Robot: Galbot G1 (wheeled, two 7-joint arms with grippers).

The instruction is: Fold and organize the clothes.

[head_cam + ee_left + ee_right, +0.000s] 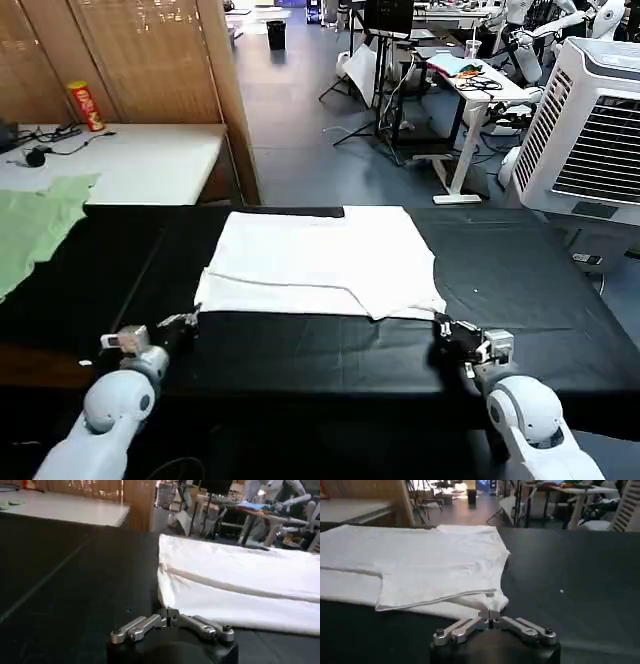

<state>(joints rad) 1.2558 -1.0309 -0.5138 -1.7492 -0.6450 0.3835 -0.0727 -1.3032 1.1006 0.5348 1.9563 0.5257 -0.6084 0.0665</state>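
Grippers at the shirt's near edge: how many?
2. Left gripper at the white T-shirt's near left corner; right gripper at its near right corner. Both rest low on the black table.

White rounded arms end in black hands with silver linkages.

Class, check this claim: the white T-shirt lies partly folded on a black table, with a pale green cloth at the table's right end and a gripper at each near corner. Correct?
Not quite. In the head view the pale green cloth lies at the left end of the black table, not the right. The white T-shirt, left gripper and right gripper are as stated.
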